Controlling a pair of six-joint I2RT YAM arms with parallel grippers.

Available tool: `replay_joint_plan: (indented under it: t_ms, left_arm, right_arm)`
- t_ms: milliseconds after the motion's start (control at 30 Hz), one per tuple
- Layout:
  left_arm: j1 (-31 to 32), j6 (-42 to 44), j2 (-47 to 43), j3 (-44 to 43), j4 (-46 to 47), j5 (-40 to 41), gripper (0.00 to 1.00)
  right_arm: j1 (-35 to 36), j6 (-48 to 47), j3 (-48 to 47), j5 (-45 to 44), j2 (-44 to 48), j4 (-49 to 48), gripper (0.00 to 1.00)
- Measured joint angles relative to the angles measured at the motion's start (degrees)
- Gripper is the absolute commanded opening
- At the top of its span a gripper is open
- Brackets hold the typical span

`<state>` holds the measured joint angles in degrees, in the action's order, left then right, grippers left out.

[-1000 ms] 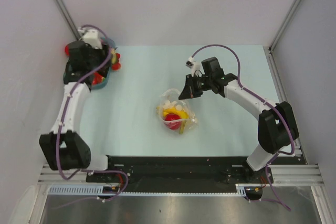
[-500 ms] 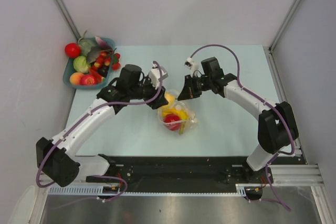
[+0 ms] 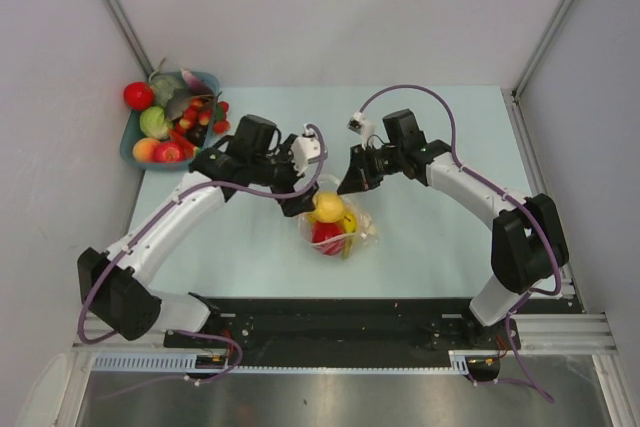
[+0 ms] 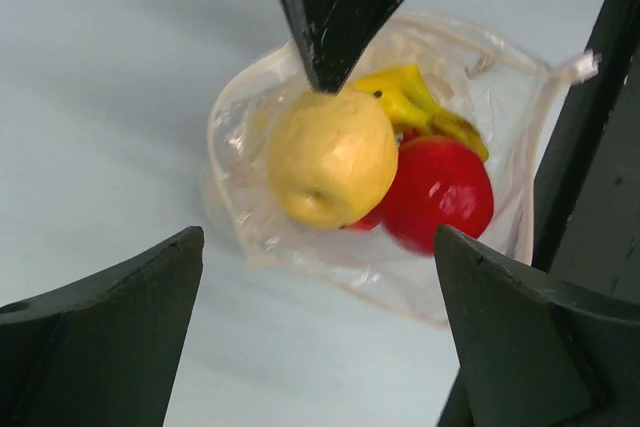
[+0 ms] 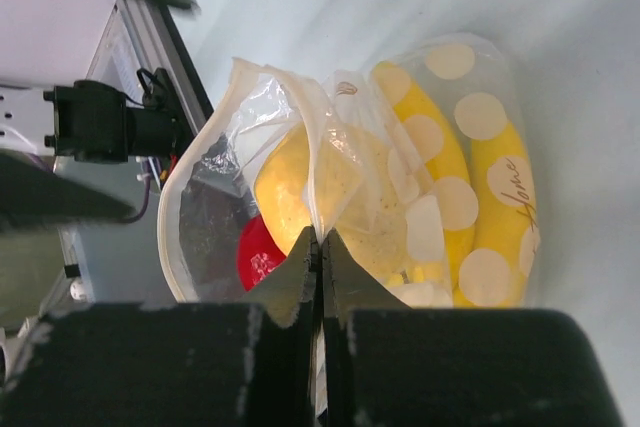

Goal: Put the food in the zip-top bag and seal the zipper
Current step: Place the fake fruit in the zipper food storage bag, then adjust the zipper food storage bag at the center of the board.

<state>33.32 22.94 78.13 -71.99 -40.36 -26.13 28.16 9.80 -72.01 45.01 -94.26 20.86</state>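
Note:
The zip-top bag (image 3: 352, 236) lies mid-table with its mouth held up and open. My right gripper (image 3: 349, 184) is shut on the bag's whitish zipper edge (image 5: 318, 197). A yellow round fruit (image 3: 328, 207) rests in the bag's mouth on a red round fruit (image 3: 327, 232) and a banana (image 5: 440, 152). My left gripper (image 3: 302, 199) is open and empty just left of the bag. In the left wrist view its jaws stand wide apart (image 4: 318, 242) below the yellow fruit (image 4: 332, 157), the red fruit (image 4: 438, 193) and the bag (image 4: 240, 137). The right gripper (image 5: 321, 239) pinches the rim.
A blue basket (image 3: 130, 143) with several more toy fruits and vegetables (image 3: 158, 123) stands at the back left corner, against the left wall. A red fruit (image 3: 138, 95) sits at its far edge. The right gripper's finger (image 4: 335, 7) hangs over the bag in the left wrist view.
The left arm swung from the basket to the bag carrying the yellow fruit. The fruit now lies in the bag's mouth and the left gripper is open. The right gripper has kept its hold.

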Motion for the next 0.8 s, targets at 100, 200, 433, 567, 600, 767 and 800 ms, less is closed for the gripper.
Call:
replay_joint_plan:
  t_ms: [100, 200, 433, 567, 600, 767, 800]
  left_arm:
    - [-4.15, 10.88, -2.21, -1.27, -5.16, -4.0, 0.96]
    - [-5.18, 25.2, -4.17, -1.49, -11.78, -6.38, 0.93]
    - [0.17, 48.09, -6.29, 3.13, -16.2, -7.1, 0.91]
    - [4.55, 56.06, -6.69, 7.15, -16.2, -6.19, 0.8]
    - [5.53, 57.64, -6.69, 7.98, -16.17, -5.64, 0.75]
    - [9.51, 62.12, -6.67, 10.75, -15.58, -2.69, 0.31]
    - [10.23, 62.42, -6.67, 11.19, -15.13, -2.29, 0.21]
  right_arm:
    - [0.0, -1.81, 0.0, 1.29, 0.11, 0.39, 0.0]
    - [0.04, -3.39, 0.0, 2.29, 0.11, 0.68, 0.0]
    - [0.31, -6.1, 0.0, 3.52, 0.11, 1.92, 0.0]
    - [0.61, -7.17, -0.15, 3.54, 0.09, 2.91, 0.0]
    - [0.61, -7.32, -0.24, 3.54, 0.09, 3.17, 0.0]
    - [0.79, -8.17, -0.66, 3.56, 0.09, 4.11, 0.0]
    - [0.92, -8.33, -0.74, 3.58, 0.09, 4.28, 0.0]
